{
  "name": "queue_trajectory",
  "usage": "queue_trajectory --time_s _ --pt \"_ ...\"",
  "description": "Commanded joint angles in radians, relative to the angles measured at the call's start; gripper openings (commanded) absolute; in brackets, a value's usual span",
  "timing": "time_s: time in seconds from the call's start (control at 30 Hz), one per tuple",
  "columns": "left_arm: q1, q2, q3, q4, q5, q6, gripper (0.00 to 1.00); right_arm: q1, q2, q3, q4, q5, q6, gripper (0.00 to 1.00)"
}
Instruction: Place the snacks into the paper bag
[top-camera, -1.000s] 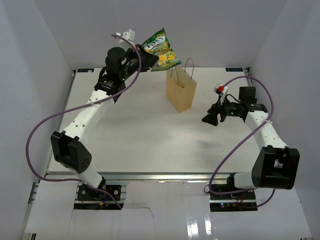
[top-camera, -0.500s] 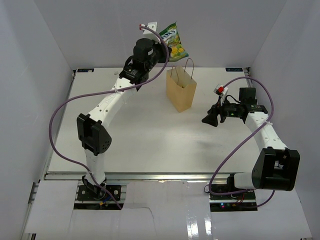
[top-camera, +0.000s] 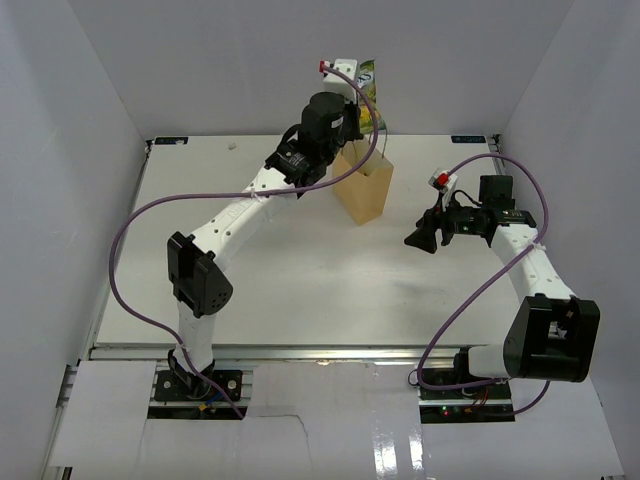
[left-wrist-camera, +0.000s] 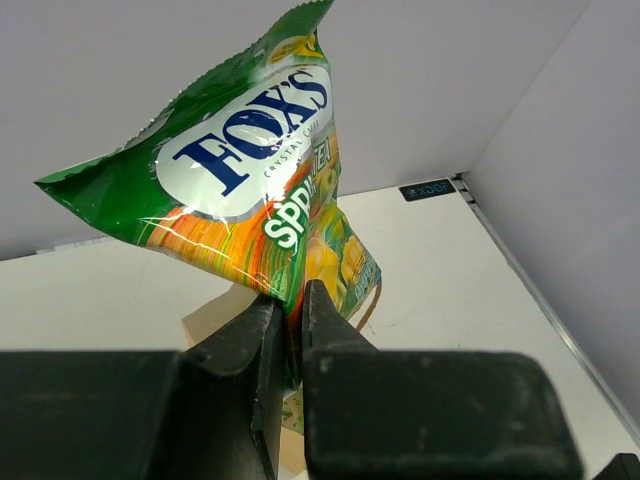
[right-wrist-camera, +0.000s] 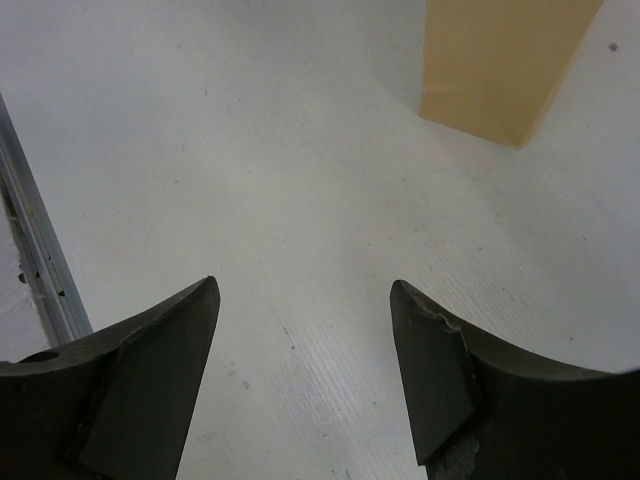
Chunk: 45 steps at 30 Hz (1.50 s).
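Observation:
My left gripper (left-wrist-camera: 292, 300) is shut on the lower edge of a green-and-white snack packet (left-wrist-camera: 250, 170). In the top view the left gripper (top-camera: 352, 105) holds the snack packet (top-camera: 368, 82) just above the open mouth of the paper bag (top-camera: 368, 190). The tan bag top (left-wrist-camera: 215, 315) shows right below the fingers. The bag stands upright at the table's far middle. My right gripper (top-camera: 412, 240) hangs open and empty to the right of the bag; in its own view the right gripper (right-wrist-camera: 303, 290) faces bare table, the bag's base (right-wrist-camera: 505, 65) ahead.
White walls enclose the table on three sides. A metal rail (right-wrist-camera: 40, 260) runs along the table edge in the right wrist view. The left arm's purple cable (top-camera: 130, 250) loops over the left half of the table.
The left arm has swung to the right with the snack packet, from left of the bag to just above its mouth. The right arm has not moved.

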Motion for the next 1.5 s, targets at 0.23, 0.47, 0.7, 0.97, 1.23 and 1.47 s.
queue_trajectory --time_s 0.23,0.47,0.7,0.97,1.23,1.47 --pt "0.009 -0.034 0.043 0.054 -0.09 0.091 0.0 -0.012 -0.025 -0.018 0.024 -0.031 0.002 0.75" --pt "-0.013 -0.02 0.033 0.055 -0.098 0.129 0.0 -0.012 -0.025 -0.015 0.035 -0.034 0.008 0.75" --pt "-0.017 -0.014 -0.001 0.072 -0.109 0.197 0.0 -0.012 -0.028 0.045 0.037 -0.08 0.005 0.75" --pt "-0.019 -0.153 -0.15 0.238 0.1 0.245 0.0 -0.012 0.027 0.266 0.199 -0.265 0.246 0.76" --pt "-0.013 -0.294 -0.275 0.25 0.27 0.122 0.0 0.011 0.166 0.396 0.924 -0.269 1.064 0.87" --pt "-0.001 -0.452 -0.424 0.289 0.379 0.033 0.0 0.033 0.352 0.571 1.304 -0.256 1.432 0.89"
